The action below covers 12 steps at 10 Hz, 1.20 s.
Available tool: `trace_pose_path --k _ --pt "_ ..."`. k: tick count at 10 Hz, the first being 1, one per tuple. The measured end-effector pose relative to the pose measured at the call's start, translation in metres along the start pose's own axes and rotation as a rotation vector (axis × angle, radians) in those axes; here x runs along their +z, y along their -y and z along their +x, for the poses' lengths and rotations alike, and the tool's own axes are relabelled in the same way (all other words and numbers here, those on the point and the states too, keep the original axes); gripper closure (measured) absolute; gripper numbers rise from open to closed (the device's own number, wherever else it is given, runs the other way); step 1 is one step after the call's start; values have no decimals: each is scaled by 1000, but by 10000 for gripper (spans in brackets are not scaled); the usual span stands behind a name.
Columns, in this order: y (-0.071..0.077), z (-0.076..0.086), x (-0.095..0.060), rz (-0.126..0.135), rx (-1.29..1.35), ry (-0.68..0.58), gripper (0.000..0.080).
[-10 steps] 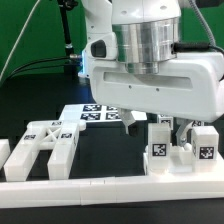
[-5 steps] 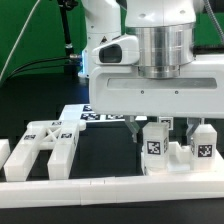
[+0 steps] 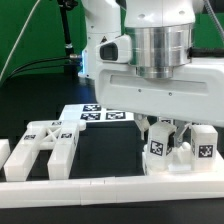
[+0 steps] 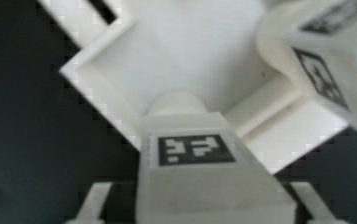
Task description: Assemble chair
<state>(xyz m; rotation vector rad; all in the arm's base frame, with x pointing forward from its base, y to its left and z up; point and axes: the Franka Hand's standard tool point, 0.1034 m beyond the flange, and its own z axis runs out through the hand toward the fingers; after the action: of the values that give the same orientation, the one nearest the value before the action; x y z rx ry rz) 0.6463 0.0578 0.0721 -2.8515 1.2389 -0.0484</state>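
**Supervisor:** State the step in hand.

**Operator:** Turning a chair part in its place. I hold the gripper (image 3: 166, 128) over the notched block (image 3: 182, 162), which stands on the table (image 3: 110, 150) at the exterior view's right, just behind the border rail (image 3: 100, 182).

**Supervisor:** Finger state?

**Operator:** Closed. In the exterior view the fingers stand against the tagged post (image 3: 158, 148) of the block. The wrist view shows that post (image 4: 193, 150) centred between them, with a pad against it on each side. I judge that the post is gripped.

**Supervisor:** Other parts?

**Operator:** The slotted frame (image 3: 45, 145) lies flat at the exterior view's left, well apart from the block. The marker board (image 3: 100, 113) lies farther back, between the two.

**Supervisor:** What does the next move call for?

**Operator:** In my judgement:
1. Keep the pads on the post's sides.
2. Keep the post centred, because an off-centre turn could twist the block.
3. Turn the post, then open, leaving it in its place.
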Motion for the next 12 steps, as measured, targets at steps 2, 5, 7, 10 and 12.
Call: trace_pose_path --k 2,5,7,10,12 --pt "0 2 1 13 365 32 510" --pt "3 2 2 60 754 63 510" --pt "2 2 3 59 722 60 400" --pt "0 10 2 74 183 24 172" --pt "-2 11 0 82 10 1 154"
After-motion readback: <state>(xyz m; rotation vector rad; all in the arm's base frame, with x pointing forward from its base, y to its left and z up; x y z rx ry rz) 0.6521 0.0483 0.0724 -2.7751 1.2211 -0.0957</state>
